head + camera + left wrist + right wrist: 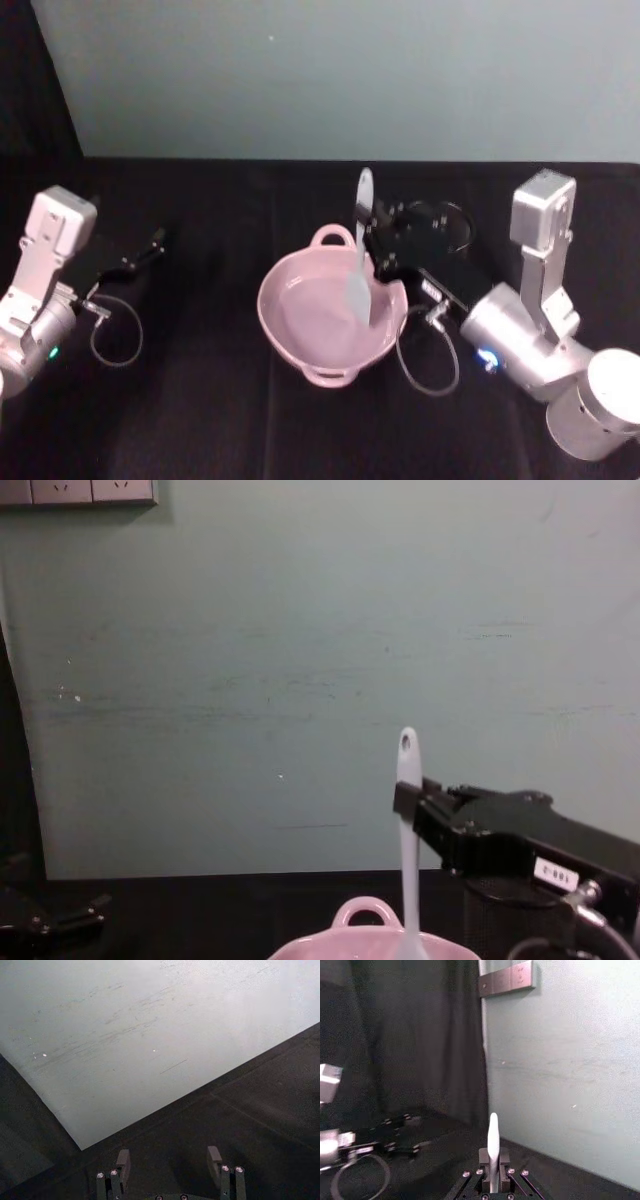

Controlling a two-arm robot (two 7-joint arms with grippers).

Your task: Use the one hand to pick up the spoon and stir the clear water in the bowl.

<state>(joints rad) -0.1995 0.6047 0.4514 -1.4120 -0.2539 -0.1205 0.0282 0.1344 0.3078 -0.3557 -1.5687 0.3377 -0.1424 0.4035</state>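
Observation:
A pale pink bowl (330,368) with a loop handle sits mid-table, and its top edge (340,946) shows low in the chest view. Clear water (315,310) lies inside. The white spoon (360,250) stands nearly upright with its scoop end down in the bowl. Its holed handle end (407,745) points up. My right gripper (368,232) comes in from the right above the bowl's rim and is shut on the spoon's handle (493,1140), as also seen from the chest (405,802). My left gripper (155,243) rests open at the far left, its fingers (122,1162) apart.
A black wire-mesh cup (445,225) stands behind the right gripper, close to the bowl's right side. Cable loops lie on the black table near both wrists (115,335) (430,365). A pale wall (300,680) closes the back of the table.

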